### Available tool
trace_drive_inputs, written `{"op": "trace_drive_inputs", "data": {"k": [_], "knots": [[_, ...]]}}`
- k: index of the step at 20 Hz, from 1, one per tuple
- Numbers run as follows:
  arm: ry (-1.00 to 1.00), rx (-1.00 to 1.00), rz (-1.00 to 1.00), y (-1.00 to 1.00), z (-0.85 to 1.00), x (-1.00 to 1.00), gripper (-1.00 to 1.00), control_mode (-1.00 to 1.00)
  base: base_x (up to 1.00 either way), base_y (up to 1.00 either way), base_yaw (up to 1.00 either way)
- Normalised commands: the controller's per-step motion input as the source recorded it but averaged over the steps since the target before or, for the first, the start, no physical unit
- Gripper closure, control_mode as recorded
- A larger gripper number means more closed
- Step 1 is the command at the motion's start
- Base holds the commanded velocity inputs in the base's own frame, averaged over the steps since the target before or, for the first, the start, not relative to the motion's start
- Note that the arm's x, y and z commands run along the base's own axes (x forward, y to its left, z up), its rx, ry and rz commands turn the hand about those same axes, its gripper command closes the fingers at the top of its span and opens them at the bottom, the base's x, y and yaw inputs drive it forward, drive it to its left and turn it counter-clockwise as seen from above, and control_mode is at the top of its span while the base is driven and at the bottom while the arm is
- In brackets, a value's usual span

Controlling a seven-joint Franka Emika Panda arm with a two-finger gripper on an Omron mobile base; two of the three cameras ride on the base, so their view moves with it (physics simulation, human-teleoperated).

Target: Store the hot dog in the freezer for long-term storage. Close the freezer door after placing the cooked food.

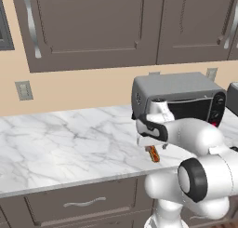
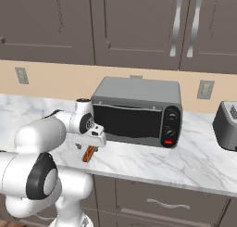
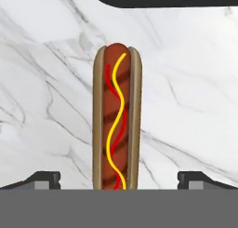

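Hovering over the marble worktop, the gripper points down at the hot dog — fingers spread wide apart, one on each side of the bun and not touching it. The hot dog lies flat near the worktop's front edge, just in front of the grey toaster oven; a second grey appliance stands further right.

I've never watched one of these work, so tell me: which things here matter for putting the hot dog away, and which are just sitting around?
Part of the job:
- hot dog, lying on the marble counter
- gripper, open, just above the hot dog, fingertips either side

Just there:
- toaster oven behind the hot dog
- toaster at the right
- upper cabinets
- wall outlets
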Motion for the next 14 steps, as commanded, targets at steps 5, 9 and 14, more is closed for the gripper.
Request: {"op": "trace_drive_inputs", "data": {"k": [5,9,14], "knots": [[0.01,0.0,-0.05,0.0,-0.39,0.33,-1.0,-1.0,0.0,0.0,0.0],[0.01,0.0,-0.03,0.0,-0.36,0.23,-1.0,-1.0,0.0,0.0,0.0],[0.01,0.0,-0.02,0.0,-0.36,0.14,-1.0,-1.0,0.0,0.0,0.0]]}}
